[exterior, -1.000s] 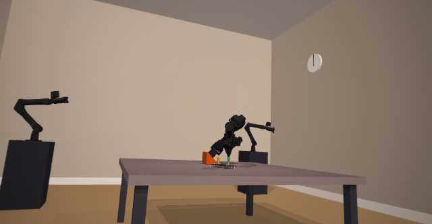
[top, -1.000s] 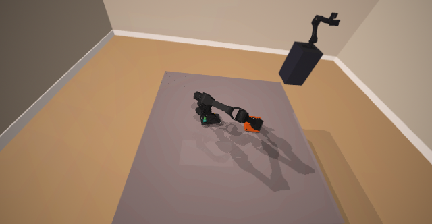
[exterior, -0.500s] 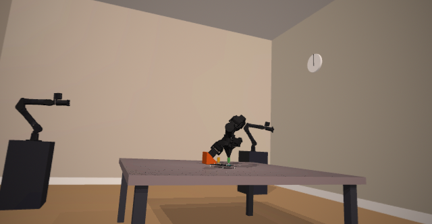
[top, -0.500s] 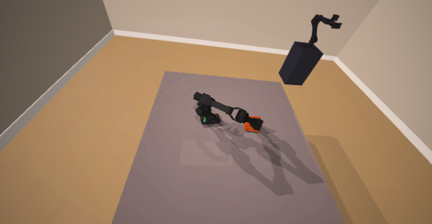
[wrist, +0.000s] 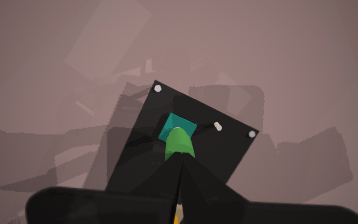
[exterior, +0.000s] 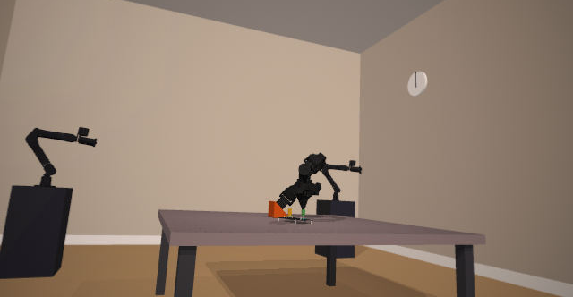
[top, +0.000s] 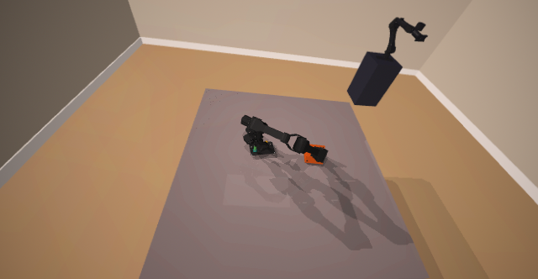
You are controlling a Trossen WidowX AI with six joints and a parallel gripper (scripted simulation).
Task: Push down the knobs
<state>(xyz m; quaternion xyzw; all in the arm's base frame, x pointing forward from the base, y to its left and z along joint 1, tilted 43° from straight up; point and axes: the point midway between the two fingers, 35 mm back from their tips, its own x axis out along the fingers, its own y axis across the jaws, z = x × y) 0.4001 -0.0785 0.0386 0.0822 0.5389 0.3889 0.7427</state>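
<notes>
With its tips together and nothing between them, the gripper [exterior: 303, 208] [wrist: 180, 159] is closed and pointing down onto the green knob [top: 255, 149] [exterior: 303, 212] [wrist: 179, 143], wrist view showing tips at or right by the knob's top; actual contact can't be confirmed. Circuit board [top: 270, 153] [exterior: 293, 218] [wrist: 207, 155] is on the table [top: 197, 237] [exterior: 313, 238] [wrist: 310, 40], up on short legs, below the arm. Green knob is over the teal potentiometer [wrist: 170, 122]. Yellow knob [top: 266, 142] [exterior: 289, 212] [wrist: 176, 219] is the other of the 2, beside it on the board, mostly hidden in wrist view. Step in hand looks like pushing knob 1 of 2, green. Whether it's fully seated, can't tell. Next move: straight down, steady, tips centered on the knob, stop once it meets the potentiometer. Sideways load could break the part loose. Then lift clear, shift to yellow, check its height, press if needed. Release, opening and backing away come last.
</notes>
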